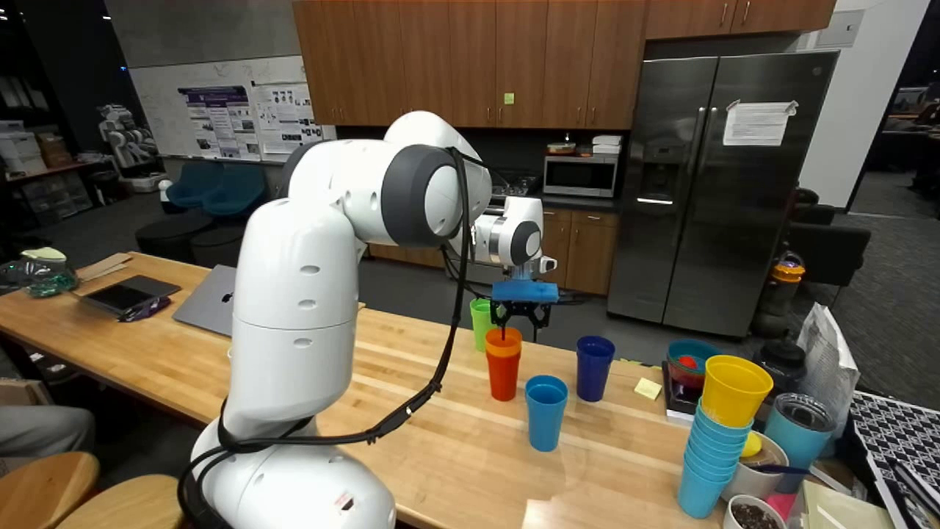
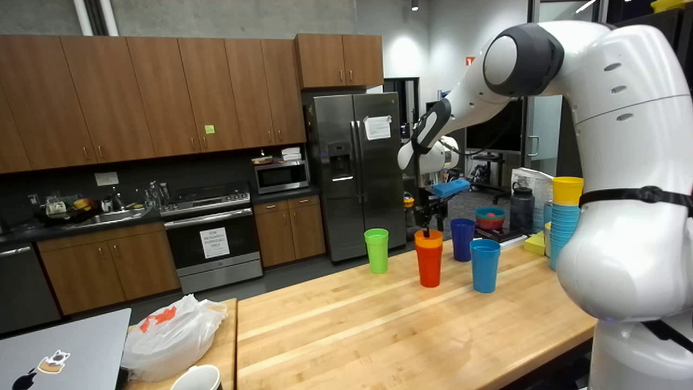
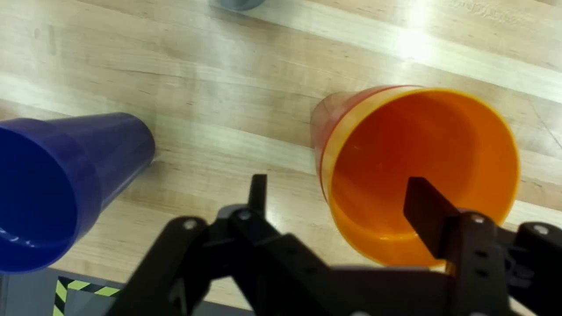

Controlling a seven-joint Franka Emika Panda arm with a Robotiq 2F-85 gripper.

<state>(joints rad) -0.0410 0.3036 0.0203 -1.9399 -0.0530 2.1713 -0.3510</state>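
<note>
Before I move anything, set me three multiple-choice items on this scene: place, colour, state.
1. Where does the orange cup sit?
A) in the sink
B) nested in the red cup
C) on the microwave
2. Which colour cup tops the light-blue stack?
A) yellow
B) green
C) white
3. How do the fingers stand?
A) tips touching
B) crossed
C) apart

1 B: its rim stands above the red cup's.
2 A: the yellow cup crowns it in both exterior views.
3 C: a gap parts them in the wrist view.

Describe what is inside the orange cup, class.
One finger of the hand is inside the orange cup; bare inner wall shows beside it. What lies behind the finger is hidden.
</note>
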